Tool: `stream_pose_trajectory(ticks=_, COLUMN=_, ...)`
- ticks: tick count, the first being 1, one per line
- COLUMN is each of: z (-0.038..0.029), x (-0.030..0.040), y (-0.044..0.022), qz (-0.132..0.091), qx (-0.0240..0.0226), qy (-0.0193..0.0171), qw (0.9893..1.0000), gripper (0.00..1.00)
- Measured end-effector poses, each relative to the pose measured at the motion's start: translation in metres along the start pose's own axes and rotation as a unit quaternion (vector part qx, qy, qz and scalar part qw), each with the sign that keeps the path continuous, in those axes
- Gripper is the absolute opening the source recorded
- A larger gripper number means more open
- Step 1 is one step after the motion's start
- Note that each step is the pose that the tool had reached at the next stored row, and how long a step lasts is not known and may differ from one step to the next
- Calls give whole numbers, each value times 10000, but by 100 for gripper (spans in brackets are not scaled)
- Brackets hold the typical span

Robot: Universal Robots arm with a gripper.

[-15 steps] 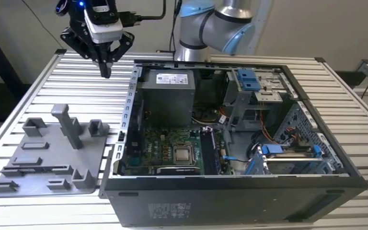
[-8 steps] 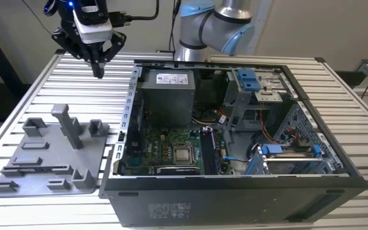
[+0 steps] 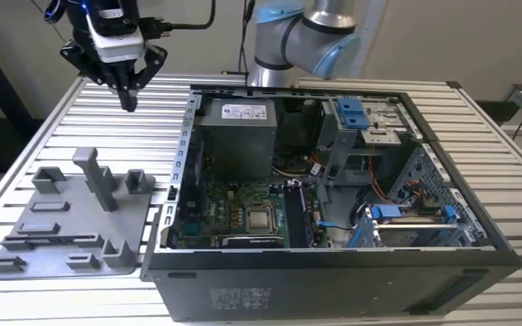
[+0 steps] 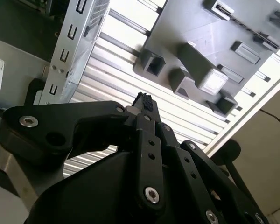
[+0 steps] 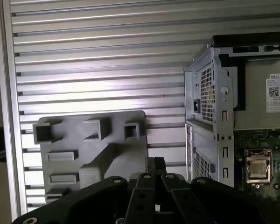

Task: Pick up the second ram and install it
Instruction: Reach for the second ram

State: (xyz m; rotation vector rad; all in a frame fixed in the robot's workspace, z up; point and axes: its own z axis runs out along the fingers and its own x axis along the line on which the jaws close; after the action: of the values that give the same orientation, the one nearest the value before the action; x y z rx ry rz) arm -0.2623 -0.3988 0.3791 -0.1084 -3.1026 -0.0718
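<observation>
desk: gripper (image 3: 130, 103), state and place?
operator: item one. i log its fingers pressed together at the tips, with nothing between them. it hangs point-down over the slatted table (image 3: 52, 129), well above the grey fixture plate (image 3: 66, 221) and on the exterior view's left of the computer case (image 3: 334, 265).
desk: second ram (image 3: 51, 238)?
operator: item two. i read it as a thin dark line, edge-on, seated in the long slot of the fixture plate, on the plate's side far from the gripper. it is well apart from the gripper and untouched. i cannot make out its chips.
desk: case?
operator: item three. it lies open side up, just beside the plate. the motherboard (image 3: 234, 204) is exposed with the processor socket (image 3: 261, 219) near its middle, and the power supply (image 3: 234, 132) sits at the far end.
desk: wrist views?
operator: item four. in the first wrist view the closed fingertips (image 5: 155, 163) show against the plate's edge nearest the case. in the second wrist view they show against bare table slats.
</observation>
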Motion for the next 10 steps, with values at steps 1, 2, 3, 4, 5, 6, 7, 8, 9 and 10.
stream_pose_trajectory(ticks=1, z=2, x=38, y=-3, qz=0, qx=0, qy=0, qw=10000, gripper=11)
stream_pose_trajectory(ticks=2, z=3, x=82, y=-6, qz=1, qx=-1, qy=0, qw=10000, gripper=11)
stream_pose_trajectory(ticks=3, z=5, x=130, y=-9, qz=0, qx=-1, qy=0, qw=10000, gripper=11)
stream_pose_trajectory(ticks=4, z=7, x=175, y=-12, qz=0, qx=-2, qy=0, qw=10000, gripper=11)
stream_pose_trajectory(ticks=5, z=9, x=219, y=-15, qz=0, qx=-2, qy=0, qw=10000, gripper=11)
stream_pose_trajectory(ticks=6, z=10, x=264, y=-19, qz=0, qx=-2, qy=0, qw=10000, gripper=11)
stream_pose_trajectory(ticks=7, z=12, x=309, y=-22, qz=0, qx=-2, qy=0, qw=10000, gripper=11)
stream_pose_trajectory(ticks=8, z=13, x=354, y=-25, qz=1, qx=-2, qy=0, qw=10000, gripper=11)
stream_pose_trajectory(ticks=9, z=15, x=401, y=-28, qz=0, qx=-2, qy=0, qw=10000, gripper=11)
stream_pose_trajectory(ticks=10, z=17, x=447, y=-32, qz=0, qx=-2, qy=0, qw=10000, gripper=11)
